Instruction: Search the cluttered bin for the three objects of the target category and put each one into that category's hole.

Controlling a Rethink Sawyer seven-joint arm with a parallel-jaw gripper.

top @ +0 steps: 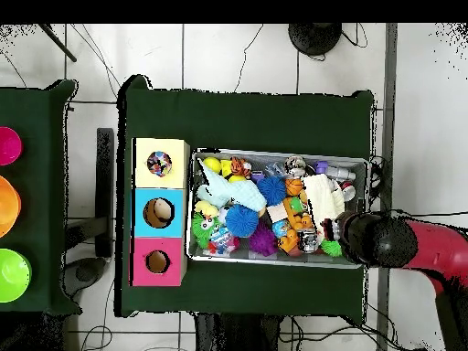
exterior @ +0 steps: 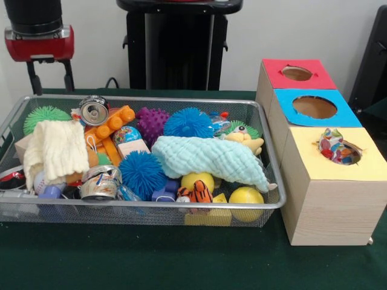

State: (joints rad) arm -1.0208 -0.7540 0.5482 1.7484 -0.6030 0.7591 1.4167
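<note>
The wire mesh bin [exterior: 145, 100] [top: 279, 154] is full of mixed clutter. One polka-dot wrapper [exterior: 336, 148] [top: 159, 164] sits in the hole of the yellow-topped box [exterior: 302, 158] [top: 144, 163], partly sticking up from it. A dotted colourful piece [exterior: 126, 134] beside the orange block may be another wrapper; I cannot tell. No other wrapper shows plainly. My gripper [exterior: 51, 88] hangs above the bin's far left corner, fingers [exterior: 30, 77] apart and empty. In the overhead view the arm's black head [top: 379, 239] hides it.
The blue-topped box [exterior: 284, 103] and red-topped box [exterior: 272, 72] stand behind the yellow one. In the bin lie blue spiky balls [exterior: 143, 174], drink cans [exterior: 94, 110], a cream cloth [exterior: 57, 148] and a pale blue cloth [exterior: 208, 158]. Coloured bowls [top: 9, 274] sit on a side table.
</note>
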